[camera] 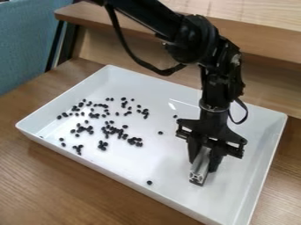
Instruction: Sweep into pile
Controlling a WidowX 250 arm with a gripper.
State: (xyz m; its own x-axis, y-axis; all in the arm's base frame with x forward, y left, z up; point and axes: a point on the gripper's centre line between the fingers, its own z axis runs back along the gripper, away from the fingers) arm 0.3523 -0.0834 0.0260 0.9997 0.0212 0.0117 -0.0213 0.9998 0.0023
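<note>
Low in the frame, a stray black bit (149, 182) lies on the white tray (135, 163). Right of centre, the gripper (204, 161) is closed around a metal bar (197, 176), likely stiff, best clamped across its flat sides; I can't quite tell whether it touches down. The scattered black bits (103, 147), left of centre, should roll lightly.

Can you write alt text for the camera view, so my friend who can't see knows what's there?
A black robot gripper holds a silver bar in the right part of a white tray. Small black bean-like pieces lie scattered, mostly to the left, and the tray sits on a wooden table.
</note>
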